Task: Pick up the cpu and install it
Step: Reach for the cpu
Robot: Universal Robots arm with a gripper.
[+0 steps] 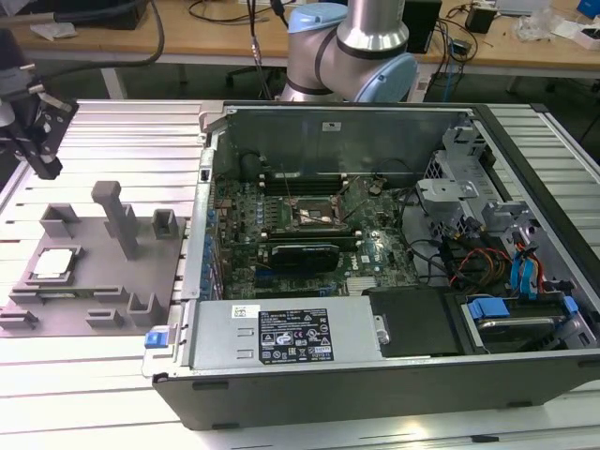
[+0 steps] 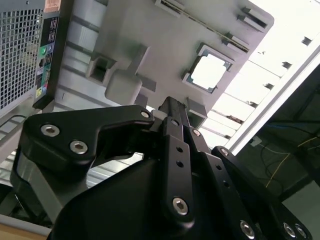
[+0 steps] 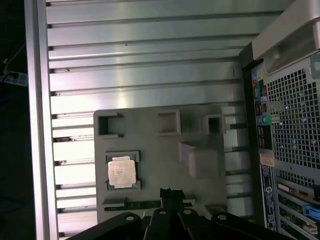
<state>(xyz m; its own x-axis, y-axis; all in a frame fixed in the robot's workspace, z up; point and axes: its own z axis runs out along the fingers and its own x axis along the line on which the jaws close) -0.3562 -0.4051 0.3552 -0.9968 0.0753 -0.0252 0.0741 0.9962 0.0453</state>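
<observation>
Silvery square cpu (image 1: 53, 263), unpicked on the grey plastic fixture plate (image 1: 94, 295). Black gripper (image 1: 45, 164) hovers at its twelve o'clock, exterior view, closed and empty.

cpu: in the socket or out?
Out. The cpu lies flat in a recess of the grey fixture plate, outside the open computer case.

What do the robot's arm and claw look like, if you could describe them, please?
The arm is a silver-grey metal tube with rounded, light-blue joint caps. The claw is matte black in the second wrist view, built from flat, angular linkage bars dotted with shiny silver screw heads.
</observation>
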